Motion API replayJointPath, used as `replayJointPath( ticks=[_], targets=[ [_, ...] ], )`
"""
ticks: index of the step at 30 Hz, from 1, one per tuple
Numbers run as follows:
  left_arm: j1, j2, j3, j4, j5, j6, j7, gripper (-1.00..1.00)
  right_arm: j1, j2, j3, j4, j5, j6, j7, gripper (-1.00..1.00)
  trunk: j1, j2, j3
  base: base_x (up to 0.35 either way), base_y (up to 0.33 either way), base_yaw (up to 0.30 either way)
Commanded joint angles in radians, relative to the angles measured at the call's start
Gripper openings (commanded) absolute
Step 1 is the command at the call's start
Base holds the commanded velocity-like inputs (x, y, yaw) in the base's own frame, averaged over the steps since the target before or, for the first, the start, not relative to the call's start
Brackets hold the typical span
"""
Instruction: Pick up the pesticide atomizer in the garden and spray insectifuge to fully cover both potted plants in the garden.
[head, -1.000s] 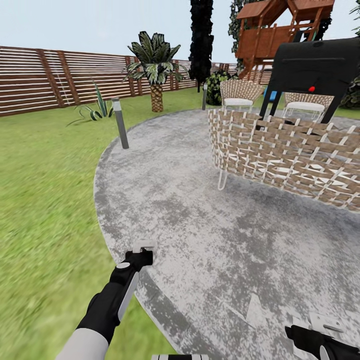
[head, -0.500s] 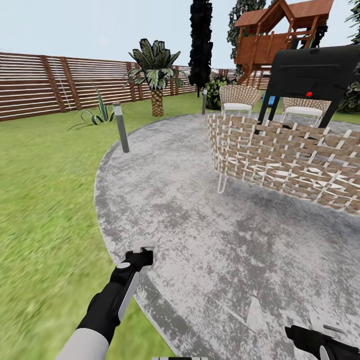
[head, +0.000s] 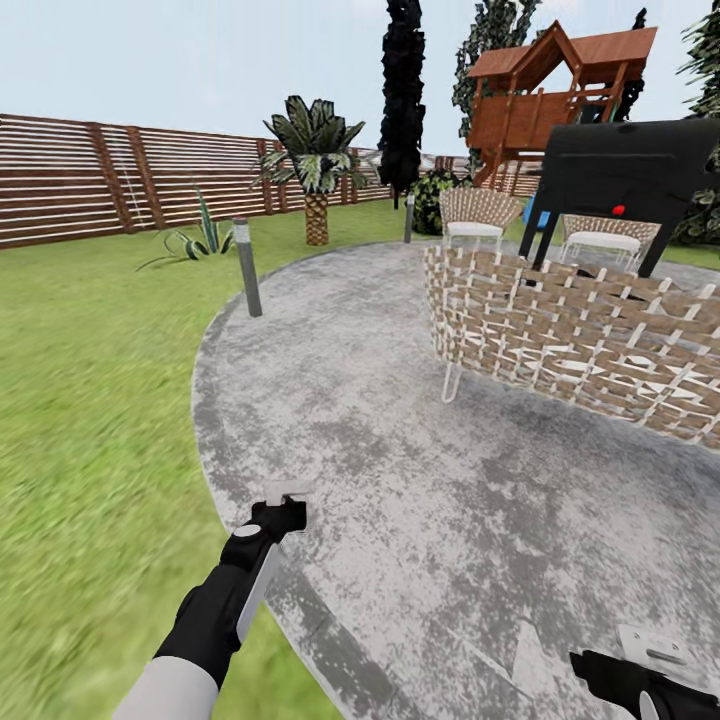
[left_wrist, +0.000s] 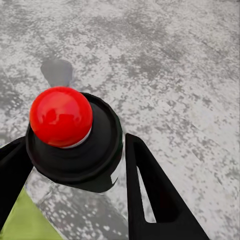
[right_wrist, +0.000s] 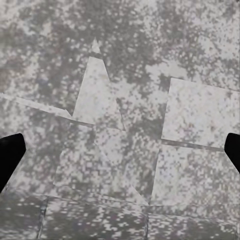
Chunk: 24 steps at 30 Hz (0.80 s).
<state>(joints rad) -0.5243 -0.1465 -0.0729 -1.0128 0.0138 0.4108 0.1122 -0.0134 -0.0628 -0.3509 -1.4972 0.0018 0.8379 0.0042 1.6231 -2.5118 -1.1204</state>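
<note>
Left gripper (left_wrist: 75, 165) clamps what looks like the pesticide atomizer (left_wrist: 75, 137), red dot up, over patio (head: 420, 470); right gripper (right_wrist: 120, 150) spread, empty.

mottled stone patio (head: 400, 430), slatted wooden fence (head: 70, 190)

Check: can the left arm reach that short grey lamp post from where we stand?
Probably not. The left end effector, holding the spray bottle, hangs low over the patio edge; the lamp post stands well ahead along it. Nothing blocks the way, but the base would likely need to drive closer.
</note>
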Motion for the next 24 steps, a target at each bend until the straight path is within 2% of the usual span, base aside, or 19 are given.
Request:
replayJointPath(
  ticks=[1, 17, 24],
  targets=[
    [0.000, 0.000, -0.002, -0.001, 0.002, 0.005, 0.006, -1.00, 0.000, 0.000, 0.000, -0.001, 0.000, 0.005, 0.000, 1.00, 0.000, 0.000, 0.001, 0.246, 0.218, 0.000],
    [0.000, -0.001, -0.003, -0.001, 0.002, 0.005, 0.003, -1.00, 0.000, 0.000, 0.000, -0.001, 0.000, 0.005, 0.001, 1.00, 0.000, 0.000, 0.014, 0.241, 0.218, -0.002],
    [0.000, -0.001, -0.004, -0.001, 0.003, 0.006, 0.001, -1.00, 0.000, 0.000, 0.001, 0.000, -0.003, 0.006, 0.002, 1.00, 0.000, 0.000, 0.022, 0.178, 0.178, -0.159]
  ],
)
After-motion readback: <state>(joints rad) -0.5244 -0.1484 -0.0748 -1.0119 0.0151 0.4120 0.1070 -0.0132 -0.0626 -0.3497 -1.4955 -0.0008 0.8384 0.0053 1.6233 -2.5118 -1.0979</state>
